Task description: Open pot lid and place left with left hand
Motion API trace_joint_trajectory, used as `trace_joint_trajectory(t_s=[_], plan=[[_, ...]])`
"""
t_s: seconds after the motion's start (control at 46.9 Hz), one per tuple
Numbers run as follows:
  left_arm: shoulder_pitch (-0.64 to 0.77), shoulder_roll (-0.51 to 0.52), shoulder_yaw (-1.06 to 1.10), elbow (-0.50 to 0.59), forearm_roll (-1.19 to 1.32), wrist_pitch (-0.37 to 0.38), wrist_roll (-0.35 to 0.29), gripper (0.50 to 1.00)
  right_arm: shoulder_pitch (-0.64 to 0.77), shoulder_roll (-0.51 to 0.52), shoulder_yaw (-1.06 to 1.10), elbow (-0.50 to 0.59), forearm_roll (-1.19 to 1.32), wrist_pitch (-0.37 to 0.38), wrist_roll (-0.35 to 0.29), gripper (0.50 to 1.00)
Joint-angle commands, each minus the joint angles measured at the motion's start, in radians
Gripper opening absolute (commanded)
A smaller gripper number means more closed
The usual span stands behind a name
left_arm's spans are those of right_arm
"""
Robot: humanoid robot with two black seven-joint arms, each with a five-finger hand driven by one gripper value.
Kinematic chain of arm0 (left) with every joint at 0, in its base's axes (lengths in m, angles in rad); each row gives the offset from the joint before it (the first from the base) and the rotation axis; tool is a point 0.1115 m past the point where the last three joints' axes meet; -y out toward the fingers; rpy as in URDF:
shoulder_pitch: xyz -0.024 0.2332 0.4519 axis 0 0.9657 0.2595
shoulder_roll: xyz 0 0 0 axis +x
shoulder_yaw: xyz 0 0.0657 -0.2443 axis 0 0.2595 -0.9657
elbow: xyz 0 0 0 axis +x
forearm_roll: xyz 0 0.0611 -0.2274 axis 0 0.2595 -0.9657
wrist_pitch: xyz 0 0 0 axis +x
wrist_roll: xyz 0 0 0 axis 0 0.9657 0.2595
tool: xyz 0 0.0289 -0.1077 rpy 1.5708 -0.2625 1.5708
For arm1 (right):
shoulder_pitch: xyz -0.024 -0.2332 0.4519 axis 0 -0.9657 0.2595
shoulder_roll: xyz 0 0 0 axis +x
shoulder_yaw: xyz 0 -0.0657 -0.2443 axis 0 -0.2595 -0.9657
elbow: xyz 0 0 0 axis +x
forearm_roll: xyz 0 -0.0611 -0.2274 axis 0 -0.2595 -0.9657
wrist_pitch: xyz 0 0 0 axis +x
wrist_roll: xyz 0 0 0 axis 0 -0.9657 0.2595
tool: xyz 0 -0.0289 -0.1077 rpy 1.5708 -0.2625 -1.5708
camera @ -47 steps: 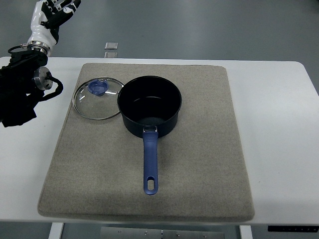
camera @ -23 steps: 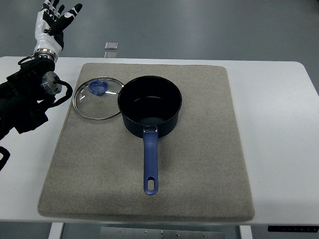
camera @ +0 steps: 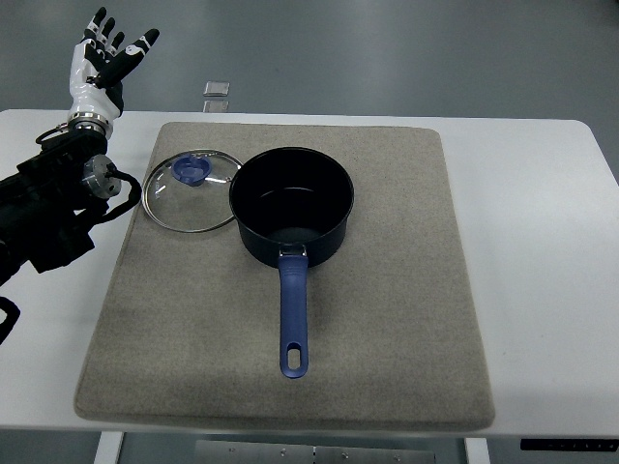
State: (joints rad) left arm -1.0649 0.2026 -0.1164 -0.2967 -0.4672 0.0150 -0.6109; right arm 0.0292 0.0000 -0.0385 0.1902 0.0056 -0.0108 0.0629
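Round glass lid with blue knob [camera: 191, 190] lies flat on the grey felt mat [camera: 387, 290], just left of the dark blue saucepan [camera: 292, 205], rim apparently touching the pot wall (contact hard to confirm). Saucepan open, its blue handle [camera: 293, 314] pointing to the near edge. Mat sits on the white worktop [camera: 551, 251]. Left hand [camera: 102, 63] raised at the far left, past the worktop's far edge, fingers spread, holding nothing. Its black arm [camera: 48, 208] crosses the worktop's left side
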Motion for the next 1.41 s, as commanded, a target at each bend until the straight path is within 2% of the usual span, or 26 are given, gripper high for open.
trace_joint_trajectory(t_s=[0.0,0.534,0.726,1.387], plan=[[-0.001,0.000,-0.015,0.002,-0.004,0.003,0.000,0.988,0.000,0.000,0.000,0.000,0.001,0.000,0.000,0.917],[-0.001,-0.029,-0.054,0.022,-0.001,0.011,0.000,0.988,0.000,0.000,0.006,0.015,0.001,0.012,-0.002,0.917],[-0.035,-0.041,-0.071,0.063,0.002,0.085,0.000,0.986,-0.002,0.000,0.002,0.020,-0.003,0.011,-0.002,0.917],[-0.070,-0.045,-0.083,0.060,0.001,0.112,0.014,0.977,-0.002,0.000,0.009,0.014,0.007,0.008,0.000,0.917]])
